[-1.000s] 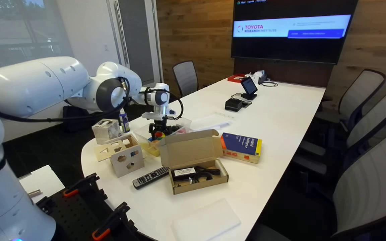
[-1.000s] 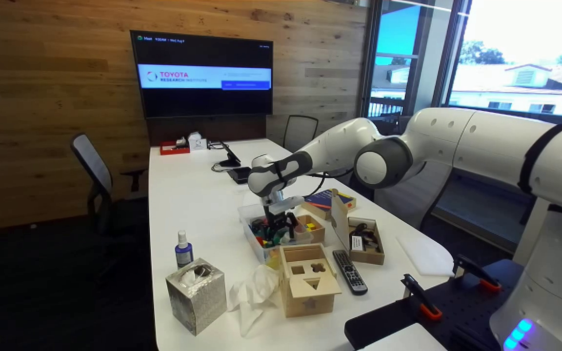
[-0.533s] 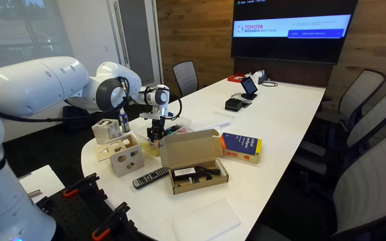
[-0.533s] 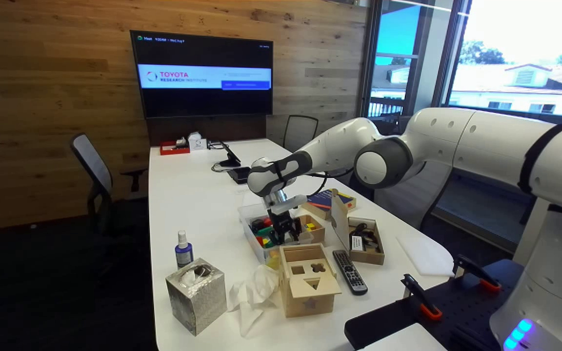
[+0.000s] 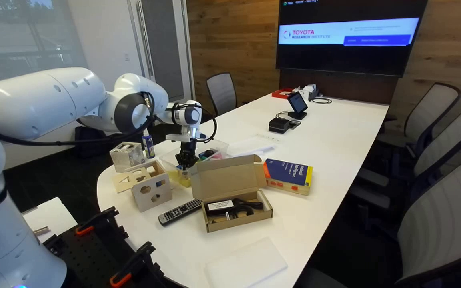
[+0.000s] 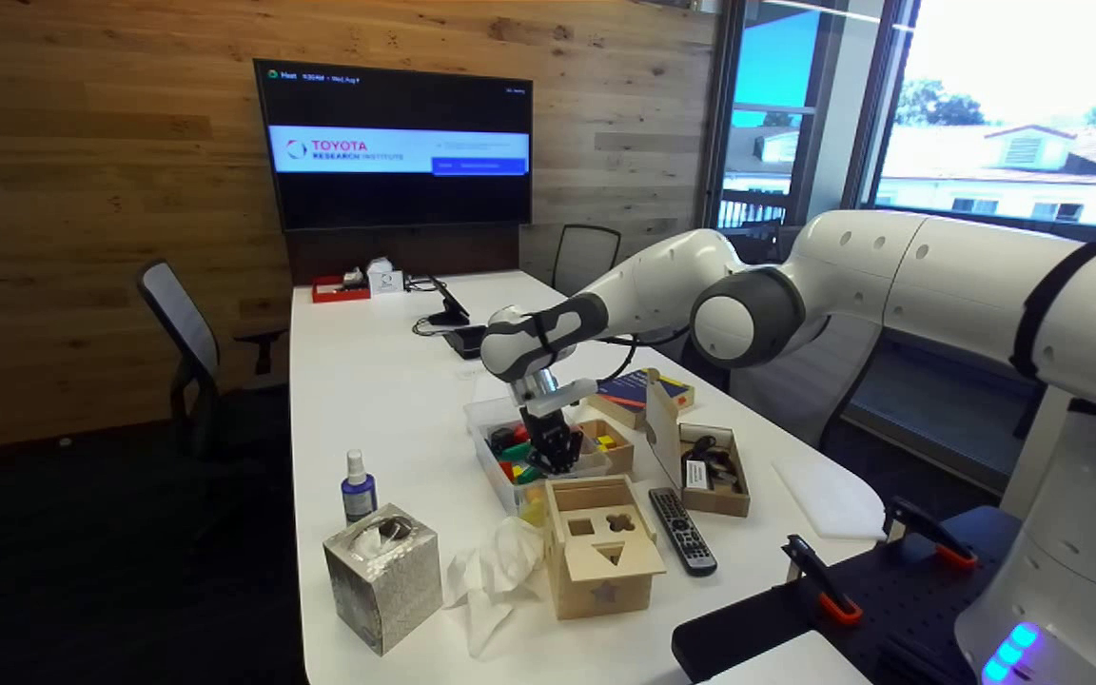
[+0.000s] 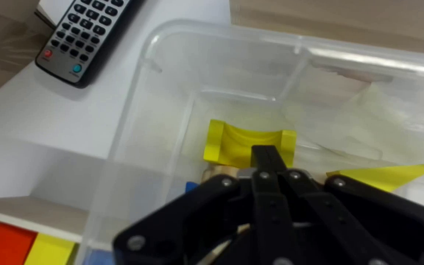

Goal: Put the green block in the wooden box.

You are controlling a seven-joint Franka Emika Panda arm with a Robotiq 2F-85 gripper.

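My gripper [image 7: 265, 149] is shut over the near end of a clear plastic bin [image 7: 142, 73], its fingertips pressed together and nothing visible between them. Directly beyond the tips lies a yellow arched piece [image 7: 230, 147] on the bin floor. Green pieces [image 6: 528, 473] sit in the bin beside the gripper in an exterior view; I cannot tell which is the green block, and the wrist view shows none. The wooden box [image 6: 596, 595] with shape-cut holes stands in front of the bin, lid slid partway off. A smaller wooden container [image 6: 620, 459] with yellow pieces stands alongside the bin.
A cardboard box [image 5: 238, 226] with a raised flap stands close to the bin, and a remote [image 6: 681, 533] lies beside the wooden box. Nearby are a tissue box [image 6: 381, 580], a crumpled tissue [image 6: 491, 580], a spray bottle [image 6: 358, 490] and a thick book [image 5: 288, 174].
My gripper has gone from open to shut. It has shifted slightly within the bin toward the end nearest the wooden box, uncovering red and green pieces behind it.
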